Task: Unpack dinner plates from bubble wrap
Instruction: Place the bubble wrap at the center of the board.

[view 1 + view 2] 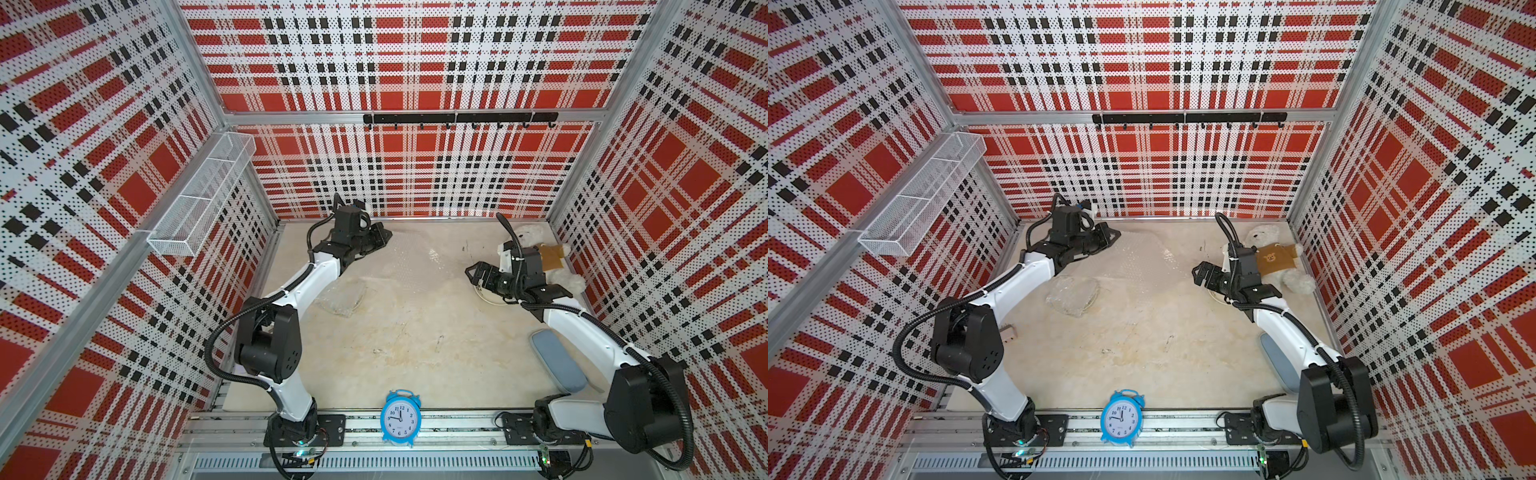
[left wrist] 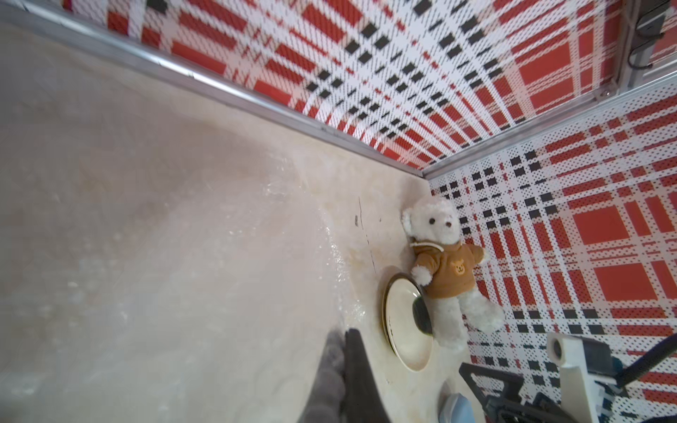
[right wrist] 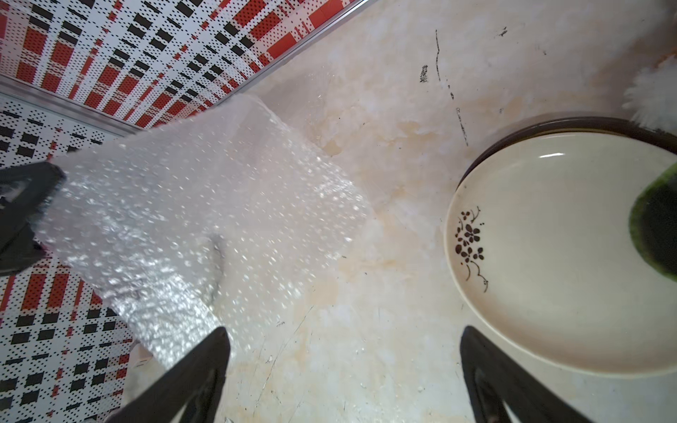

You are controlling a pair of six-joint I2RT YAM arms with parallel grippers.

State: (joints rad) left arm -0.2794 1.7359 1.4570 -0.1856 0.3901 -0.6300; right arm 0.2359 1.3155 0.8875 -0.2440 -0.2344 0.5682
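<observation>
My left gripper point(image 1: 384, 237) point(image 2: 344, 333) is at the back left, shut on the edge of a clear bubble wrap sheet point(image 1: 409, 257) point(image 3: 205, 212). The sheet hangs from it toward the table's middle. A second crinkled bubble wrap bundle point(image 1: 343, 297) point(image 1: 1073, 296) lies beside the left forearm; what it holds is unclear. At the right, a cream plate point(image 3: 549, 256) point(image 2: 406, 326) with a dark flower mark lies bare on top of a dark-rimmed plate point(image 3: 513, 128). My right gripper point(image 1: 471, 276) point(image 3: 342, 333) hovers open just left of them, with nothing between its fingers.
A white teddy bear point(image 1: 1275, 257) point(image 2: 443, 256) in a brown jumper lies in the back right corner, touching the plates. A blue alarm clock point(image 1: 400, 417) stands at the front edge. A grey-blue pad point(image 1: 557, 361) lies under the right arm. A wire basket point(image 1: 199, 199) hangs on the left wall.
</observation>
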